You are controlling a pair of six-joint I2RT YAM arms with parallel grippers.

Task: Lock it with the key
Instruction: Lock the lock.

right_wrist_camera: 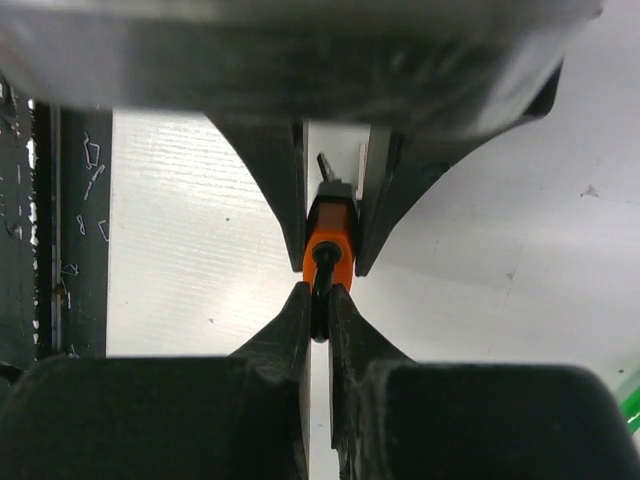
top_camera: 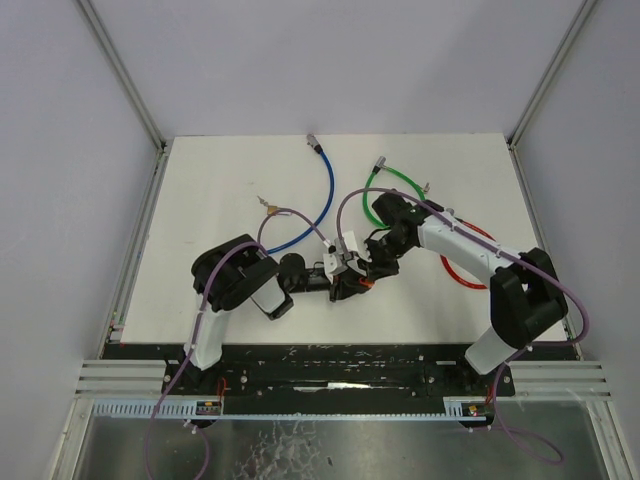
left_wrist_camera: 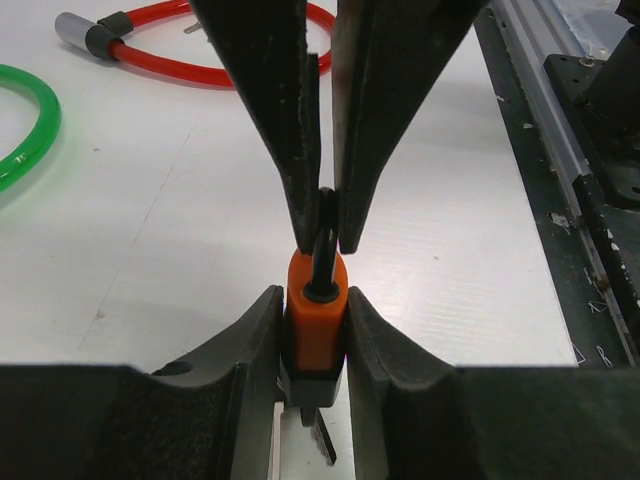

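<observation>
Together, left hand [left_wrist_camera: 313, 300] and right hand [right_wrist_camera: 318, 300] clamp one orange padlock [left_wrist_camera: 312, 345].

Orange padlock [left_wrist_camera: 316, 318], fingers [left_wrist_camera: 240, 362] clamped (shackle [left_wrist_camera: 324, 255] pinched)

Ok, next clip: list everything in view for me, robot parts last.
padlock: one, orange body with black shackle, mid-table between both claws
blue cable: one, blue, far centre of the table
green cable: one, green, far side, right of centre
red cable: one, red with a silver end, right side, partly under the right arm
table: one, white
left claw: one, black, shut on the padlock body
right claw: one, black, shut on the shackle
</observation>
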